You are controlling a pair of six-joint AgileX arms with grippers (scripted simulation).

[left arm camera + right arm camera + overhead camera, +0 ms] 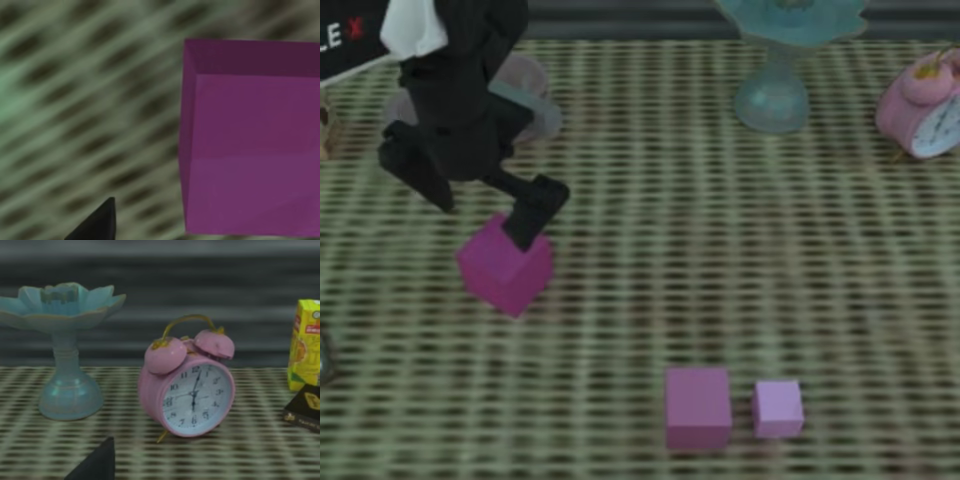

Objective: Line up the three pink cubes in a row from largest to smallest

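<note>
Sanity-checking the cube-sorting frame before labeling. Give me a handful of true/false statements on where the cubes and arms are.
1. The left gripper is over the large magenta cube. True.
2. The medium pink cube and small lilac cube sit side by side near the table's front edge. True.
3. All three cubes already form one row. False: the large one sits apart, toward the table's left.
4. The pink alarm clock stands between the medium and small cubes. False: it is at the far right, beside the blue pedestal dish.
5. The right arm is working among the cubes. False: the top view does not show it.
</note>
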